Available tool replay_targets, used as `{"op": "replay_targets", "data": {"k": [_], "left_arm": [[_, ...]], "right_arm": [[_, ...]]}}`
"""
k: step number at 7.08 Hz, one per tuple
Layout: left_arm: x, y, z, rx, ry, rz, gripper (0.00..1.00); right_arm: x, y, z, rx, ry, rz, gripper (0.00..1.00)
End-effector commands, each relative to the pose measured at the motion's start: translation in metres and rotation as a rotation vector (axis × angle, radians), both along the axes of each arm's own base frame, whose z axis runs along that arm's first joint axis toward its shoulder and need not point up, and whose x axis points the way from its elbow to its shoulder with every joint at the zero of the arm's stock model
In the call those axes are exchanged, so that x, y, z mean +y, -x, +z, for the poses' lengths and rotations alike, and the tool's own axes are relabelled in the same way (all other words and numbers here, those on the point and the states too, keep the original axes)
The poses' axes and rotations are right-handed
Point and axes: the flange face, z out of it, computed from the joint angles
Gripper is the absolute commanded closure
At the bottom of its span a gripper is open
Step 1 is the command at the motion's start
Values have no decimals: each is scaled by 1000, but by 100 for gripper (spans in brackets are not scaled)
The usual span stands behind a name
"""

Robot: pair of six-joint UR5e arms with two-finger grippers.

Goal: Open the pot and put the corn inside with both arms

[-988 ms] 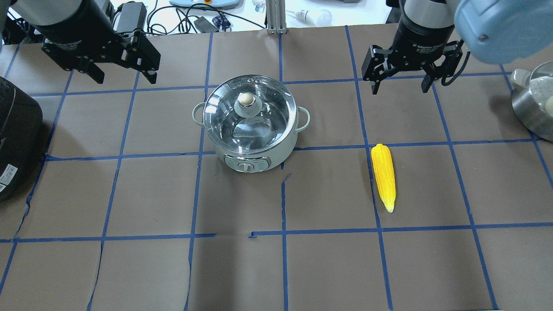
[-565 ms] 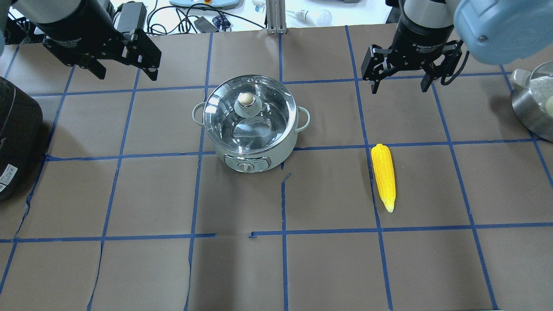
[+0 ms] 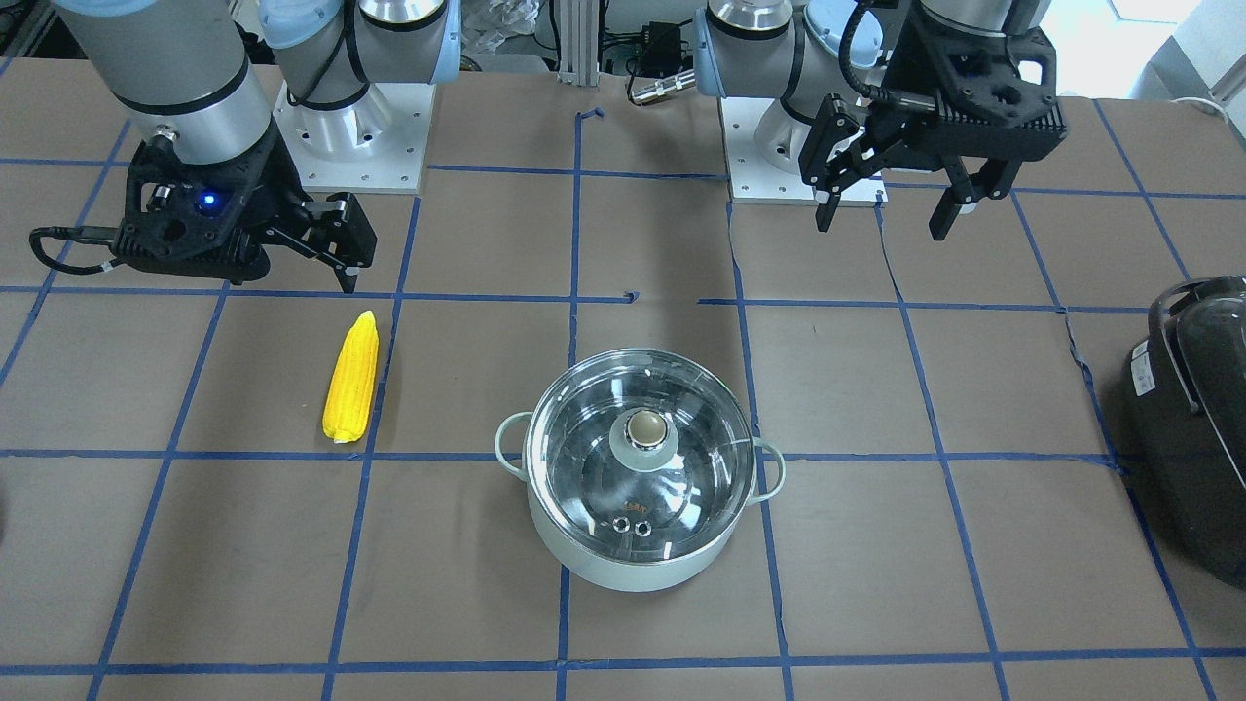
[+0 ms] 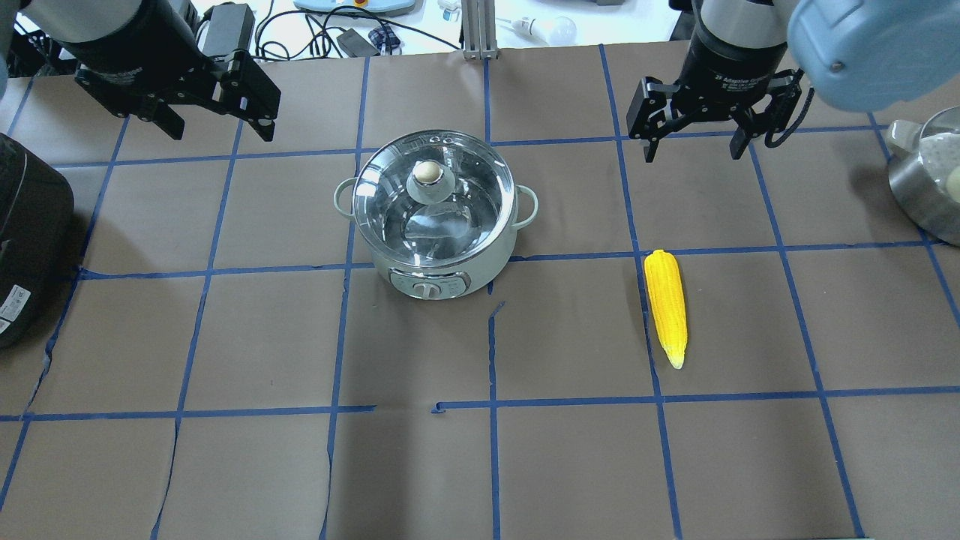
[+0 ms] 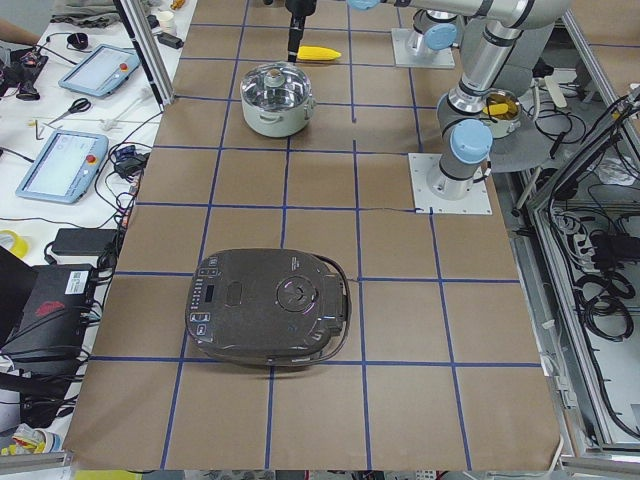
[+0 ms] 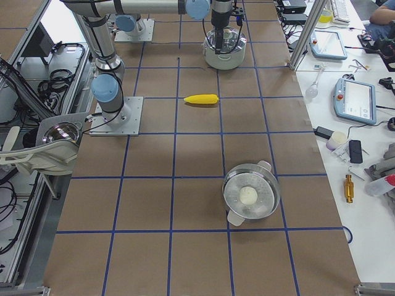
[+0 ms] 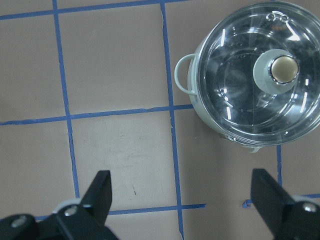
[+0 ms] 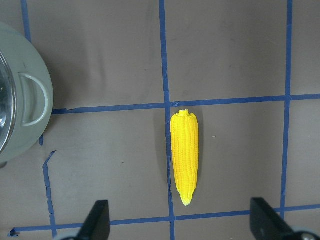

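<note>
The mint-white pot (image 4: 491, 259) stands near the table's middle with its glass lid (image 4: 457, 217) shut and its knob (image 4: 428, 173) on top. It also shows in the front view (image 3: 633, 574). The yellow corn (image 4: 666, 304) lies flat to the pot's right, tip toward the near edge, and shows in the right wrist view (image 8: 184, 157). My left gripper (image 4: 220, 131) is open and empty, high and behind-left of the pot; its wrist view shows the lid (image 7: 260, 75) ahead. My right gripper (image 4: 694, 150) is open and empty, above the table behind the corn.
A large black appliance (image 4: 22, 240) sits at the table's left edge, also visible in the front view (image 3: 1197, 419). A steel pot with a lid (image 4: 926, 187) sits at the right edge. Blue tape lines grid the brown table.
My left gripper has not visibly moved. The right gripper, pot and corn have not visibly moved.
</note>
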Motion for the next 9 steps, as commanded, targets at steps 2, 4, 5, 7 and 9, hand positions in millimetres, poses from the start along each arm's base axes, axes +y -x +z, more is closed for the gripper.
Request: {"op": "replay_targets", "data": {"k": [2,4,5,7,9], "left_arm": [[6,-1,-6,0,-60,-1,0],[5,-2,-7,-5,-62,-14,0],[4,-3,-9,-1,-70,-10,0],[-7,-4,-20,6,-82,-14,0],[-19,-4,-25,3,-93,8,0]], "right_arm": [[0,4,5,-2,3,-25,0],[5,3,16,-2,19,-13,0],[5,3,16,-2,19,-11,0],[6,3,9,3,3,-13,0],[3,3,6,1,9,-25,0]]}}
